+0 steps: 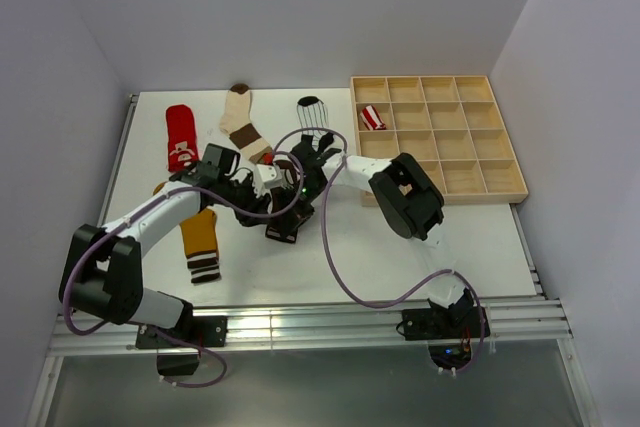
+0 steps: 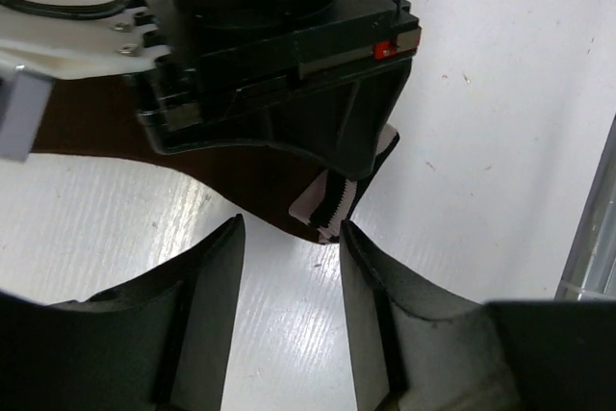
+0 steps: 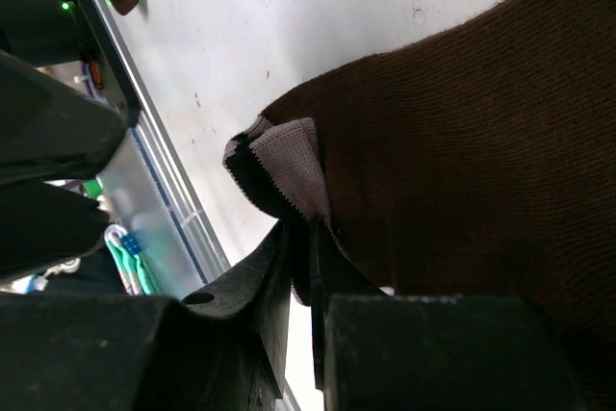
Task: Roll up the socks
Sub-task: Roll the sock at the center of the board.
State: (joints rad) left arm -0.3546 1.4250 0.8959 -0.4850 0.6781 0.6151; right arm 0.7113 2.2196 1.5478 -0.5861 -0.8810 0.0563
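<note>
The dark brown sock lies mid-table. My right gripper is shut on its grey-and-black cuff edge. Just short of that cuff, my left gripper stands open over bare table with nothing between its fingers. Both grippers meet at the table's centre, left and right. Flat on the table are a red sock with white pattern, a cream-and-brown sock, a white sock with black stripes and a mustard sock. A rolled red-white striped sock sits in a tray compartment.
A wooden compartment tray stands at the back right. Purple cables loop over the table from both arms. An aluminium rail runs along the near edge, and grey walls close in the back and sides.
</note>
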